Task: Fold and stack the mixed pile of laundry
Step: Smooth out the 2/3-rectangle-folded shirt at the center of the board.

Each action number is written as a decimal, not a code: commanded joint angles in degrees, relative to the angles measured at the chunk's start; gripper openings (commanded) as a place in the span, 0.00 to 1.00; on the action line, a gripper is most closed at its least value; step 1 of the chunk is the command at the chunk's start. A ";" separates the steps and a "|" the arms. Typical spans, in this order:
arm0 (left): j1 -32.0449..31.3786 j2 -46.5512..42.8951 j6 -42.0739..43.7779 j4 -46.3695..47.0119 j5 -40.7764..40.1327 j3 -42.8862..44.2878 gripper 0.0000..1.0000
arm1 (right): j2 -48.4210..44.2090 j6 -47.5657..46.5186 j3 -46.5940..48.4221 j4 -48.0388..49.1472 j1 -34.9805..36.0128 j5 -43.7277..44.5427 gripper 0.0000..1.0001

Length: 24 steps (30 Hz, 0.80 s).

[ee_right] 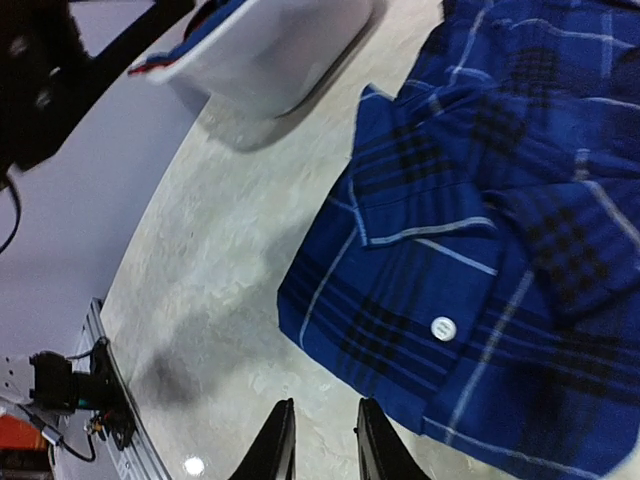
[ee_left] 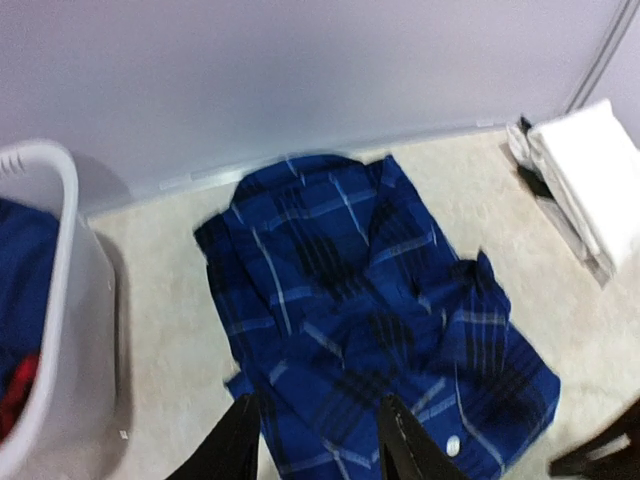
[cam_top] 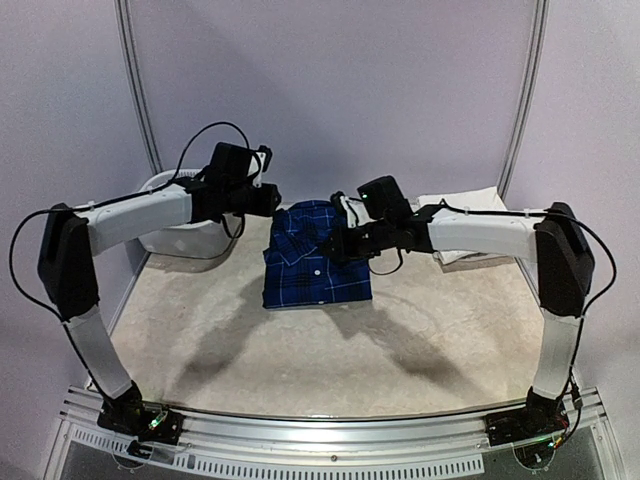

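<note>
The navy plaid shirt point(cam_top: 315, 255) lies folded on the table at mid-back; it also shows in the left wrist view point(ee_left: 370, 310) and the right wrist view point(ee_right: 480, 250). White folded trousers point(cam_top: 465, 212) lie at the back right, also visible in the left wrist view point(ee_left: 590, 180). A solid blue piece point(ee_left: 20, 260) and a bit of red point(ee_left: 15, 395) sit inside the basket. My left gripper point(cam_top: 272, 200) point(ee_left: 315, 445) is open and empty above the shirt's left edge. My right gripper point(cam_top: 332, 245) point(ee_right: 322, 450) is slightly open and empty, over bare table beside the shirt's corner.
The white plastic basket point(cam_top: 180, 235) stands at the back left against the wall, seen also in the left wrist view point(ee_left: 70, 330) and the right wrist view point(ee_right: 280, 50). The back wall is close behind the shirt. The table's metal front rail point(cam_top: 320, 440) holds the arm bases.
</note>
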 commanded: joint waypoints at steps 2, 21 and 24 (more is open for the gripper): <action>-2.99 -4.64 -4.46 0.42 1.48 -13.59 0.42 | 10.44 -2.38 9.43 -2.45 -0.01 -7.53 0.19; -6.86 6.06 -7.32 16.30 7.77 -23.96 0.36 | 36.05 -4.20 35.81 -7.00 -6.92 -14.69 0.14; -6.86 8.40 -7.78 17.26 8.40 -24.31 0.35 | 38.62 -3.54 38.92 -6.26 -7.88 -14.25 0.14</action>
